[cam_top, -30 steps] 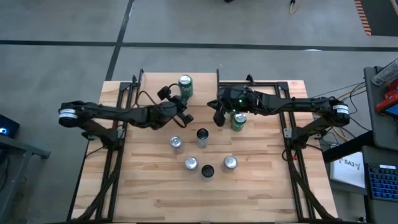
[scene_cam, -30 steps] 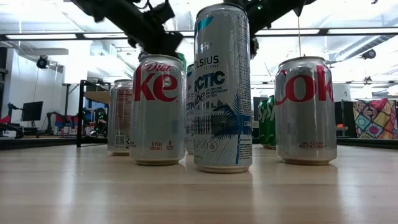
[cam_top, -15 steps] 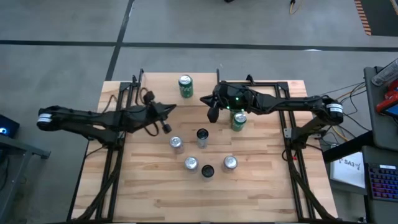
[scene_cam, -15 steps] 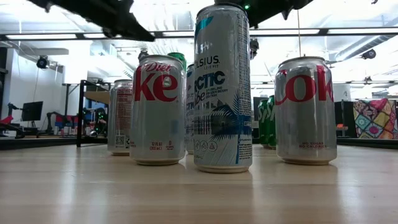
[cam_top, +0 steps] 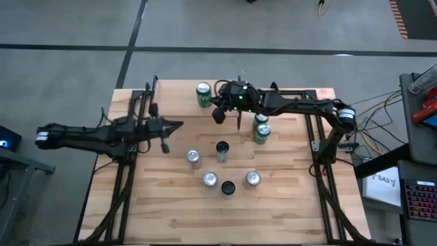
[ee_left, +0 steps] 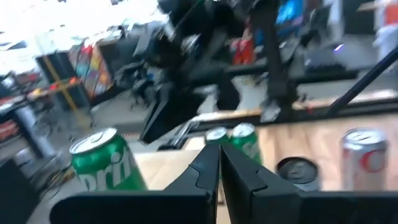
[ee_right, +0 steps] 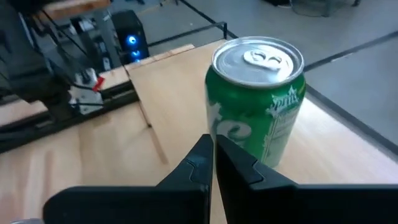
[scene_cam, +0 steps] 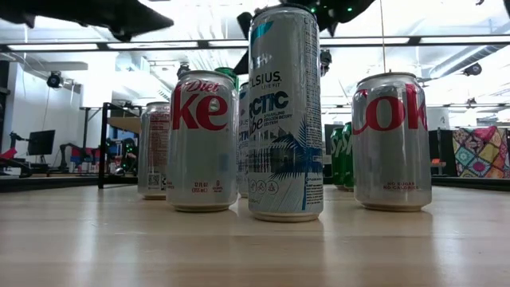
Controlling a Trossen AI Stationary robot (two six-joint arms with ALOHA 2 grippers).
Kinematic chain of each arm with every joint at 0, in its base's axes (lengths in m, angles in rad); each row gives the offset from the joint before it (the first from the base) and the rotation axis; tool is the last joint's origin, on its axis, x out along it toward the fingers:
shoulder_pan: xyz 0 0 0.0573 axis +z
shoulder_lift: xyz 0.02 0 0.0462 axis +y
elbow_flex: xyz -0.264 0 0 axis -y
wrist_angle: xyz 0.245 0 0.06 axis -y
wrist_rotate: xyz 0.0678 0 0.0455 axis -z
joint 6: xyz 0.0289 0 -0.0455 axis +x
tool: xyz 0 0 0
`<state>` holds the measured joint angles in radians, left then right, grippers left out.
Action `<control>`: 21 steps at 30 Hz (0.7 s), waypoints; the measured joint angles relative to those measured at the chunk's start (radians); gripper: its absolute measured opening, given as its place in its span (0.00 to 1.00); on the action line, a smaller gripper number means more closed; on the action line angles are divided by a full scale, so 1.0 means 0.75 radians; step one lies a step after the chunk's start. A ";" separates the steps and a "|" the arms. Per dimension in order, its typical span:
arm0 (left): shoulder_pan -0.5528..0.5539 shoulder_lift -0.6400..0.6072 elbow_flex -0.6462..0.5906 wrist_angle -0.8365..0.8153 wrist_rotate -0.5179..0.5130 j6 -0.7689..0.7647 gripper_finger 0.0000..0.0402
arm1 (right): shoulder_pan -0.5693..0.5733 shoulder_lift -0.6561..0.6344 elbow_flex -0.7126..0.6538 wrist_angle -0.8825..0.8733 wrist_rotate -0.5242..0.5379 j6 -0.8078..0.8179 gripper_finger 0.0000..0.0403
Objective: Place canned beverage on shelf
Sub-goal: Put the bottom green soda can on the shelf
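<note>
Reading Diet Coke can [scene_cam: 202,140], Celsius Arctic Vibe can [scene_cam: 285,113], probably Sprite can [ee_right: 257,99], both jaws clenched empty.

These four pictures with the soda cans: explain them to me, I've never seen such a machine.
It is a robot with two dark arms at a wooden table. One picture looks down from above, one looks level across the tabletop, and two come from cameras on the wrists. The left gripper hangs shut and empty near the left side. The right gripper, also shut and empty, is beside a green Sprite can on the raised shelf. More cans stand on the table, among them Diet Coke. Nothing is held.
</note>
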<state>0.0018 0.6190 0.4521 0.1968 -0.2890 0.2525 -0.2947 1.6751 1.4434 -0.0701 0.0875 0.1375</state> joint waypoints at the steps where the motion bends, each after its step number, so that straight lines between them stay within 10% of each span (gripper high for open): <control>1: 0.000 -0.027 -0.013 0.017 0.013 0.001 0.00 | 0.000 0.011 0.024 -0.044 0.003 -0.010 0.02; 21: 0.000 -0.191 -0.100 0.027 0.017 -0.105 0.00 | 0.003 0.038 0.113 -0.283 0.073 0.009 0.02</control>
<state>0.0021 0.4755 0.3771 0.2173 -0.2764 0.1741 -0.2928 1.7039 1.5284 -0.2825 0.1421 0.1442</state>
